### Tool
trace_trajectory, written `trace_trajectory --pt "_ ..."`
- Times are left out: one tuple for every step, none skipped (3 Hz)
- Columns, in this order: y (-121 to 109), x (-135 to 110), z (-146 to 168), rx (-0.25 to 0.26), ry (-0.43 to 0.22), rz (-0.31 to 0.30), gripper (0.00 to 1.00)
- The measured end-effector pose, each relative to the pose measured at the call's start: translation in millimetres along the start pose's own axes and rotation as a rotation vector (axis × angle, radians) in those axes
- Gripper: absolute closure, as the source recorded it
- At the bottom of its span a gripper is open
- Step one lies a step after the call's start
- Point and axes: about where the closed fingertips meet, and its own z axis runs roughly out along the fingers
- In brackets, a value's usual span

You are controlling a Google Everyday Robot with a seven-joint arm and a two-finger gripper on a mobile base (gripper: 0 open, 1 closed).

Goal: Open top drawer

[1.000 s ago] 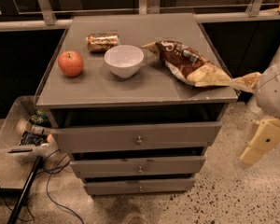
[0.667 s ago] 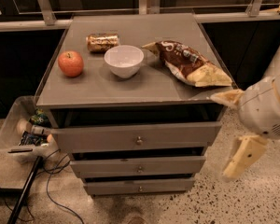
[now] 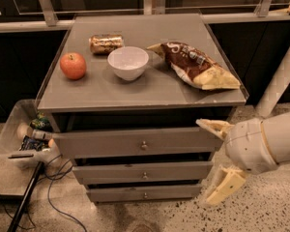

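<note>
The top drawer (image 3: 135, 142) is the widest grey front of three, just under the cabinet top, with a small round metal knob (image 3: 144, 145) at its centre. It looks shut or nearly shut. My gripper (image 3: 213, 159) is at the lower right, in front of the drawer's right end. It is open: one cream finger (image 3: 213, 126) is level with the top drawer's upper edge and the other finger (image 3: 223, 185) hangs lower, by the second drawer. It holds nothing and is to the right of the knob.
On the cabinet top (image 3: 101, 91) sit a red apple (image 3: 73, 65), a white bowl (image 3: 128, 63), a can lying on its side (image 3: 106, 43) and a brown chip bag (image 3: 195, 65). A bin of items (image 3: 24, 139) and cables lie on the floor at left.
My gripper has moved left and down from beside the cabinet's right edge to in front of the drawers' right end. The drawers and the items on top have not moved.
</note>
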Motion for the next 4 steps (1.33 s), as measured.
trace_trajectory --pt "1 2 35 0.054 0.032 -0.037 0.0" --pt "-32 23 58 0.149 0.166 -0.044 0.0" --pt "-56 22 63 0.22 0.207 -0.055 0.0" --pt "-56 22 63 0.22 0.207 -0.055 0.0"
